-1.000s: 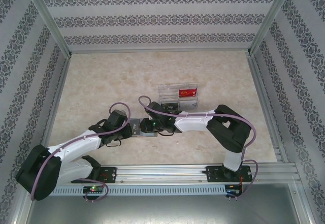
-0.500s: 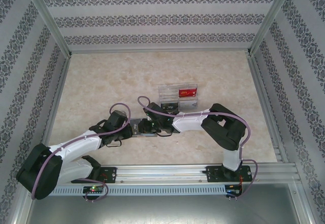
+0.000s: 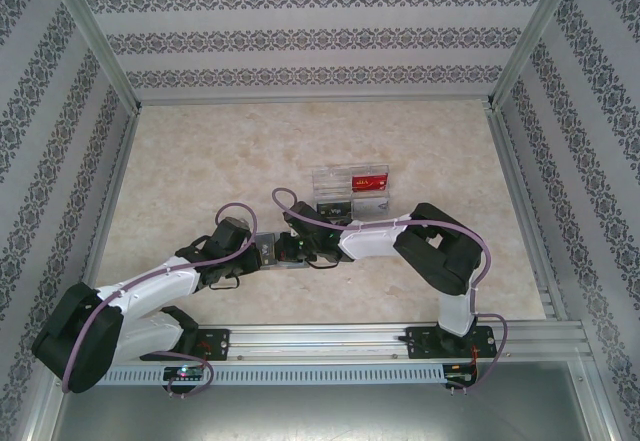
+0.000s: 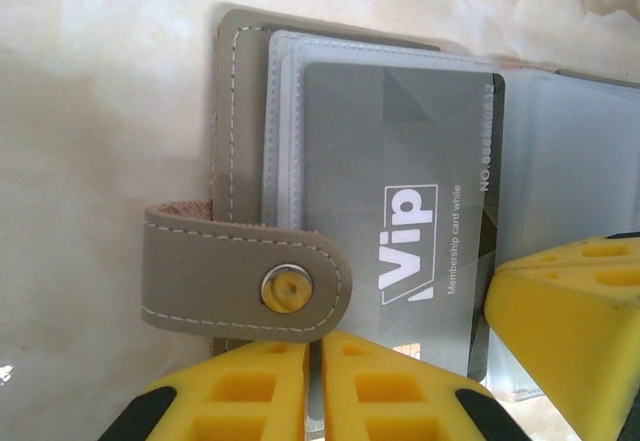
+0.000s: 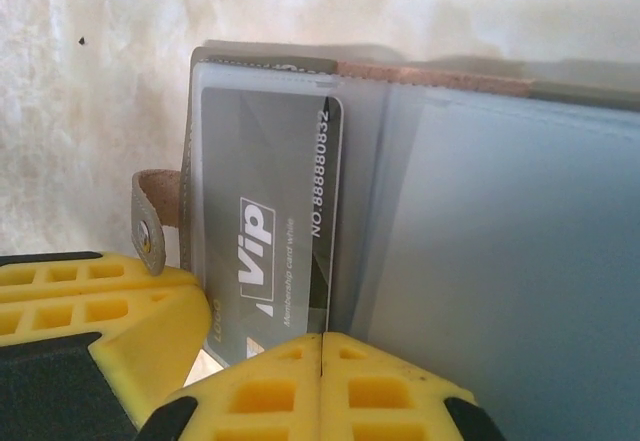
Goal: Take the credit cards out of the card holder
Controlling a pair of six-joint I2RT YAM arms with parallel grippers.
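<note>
The left tool (image 3: 262, 252) reaches in from the near left corner of the surface (image 3: 200, 161). In the left wrist view its yellow fingers (image 4: 250, 391) are drawn almost together, with only a thin slit between them. They pinch the near edge of the card holder (image 4: 228, 111) just below the tab (image 4: 215, 271) and its metal snap (image 4: 285, 288).

The holder lies open and flat, close to the near edge of the surface and a little left of its middle, between the two tools. A grey card (image 4: 400, 211) printed "Vip" sits in the left clear sleeve, with its near end sticking out past the sleeve.

To the right of it the clear sleeves (image 5: 500, 261) cover the holder's other panel. The right tool (image 3: 288, 249) comes in from the right. Its fingers (image 5: 390, 391) are pressed fully together, and their tips meet the card's near end. I cannot tell whether they have hold of the card.

A little farther right, toward the middle of the surface and just beyond the holder, stands a clear tray (image 3: 350, 193) with a red card (image 3: 370, 180) in a far compartment.
</note>
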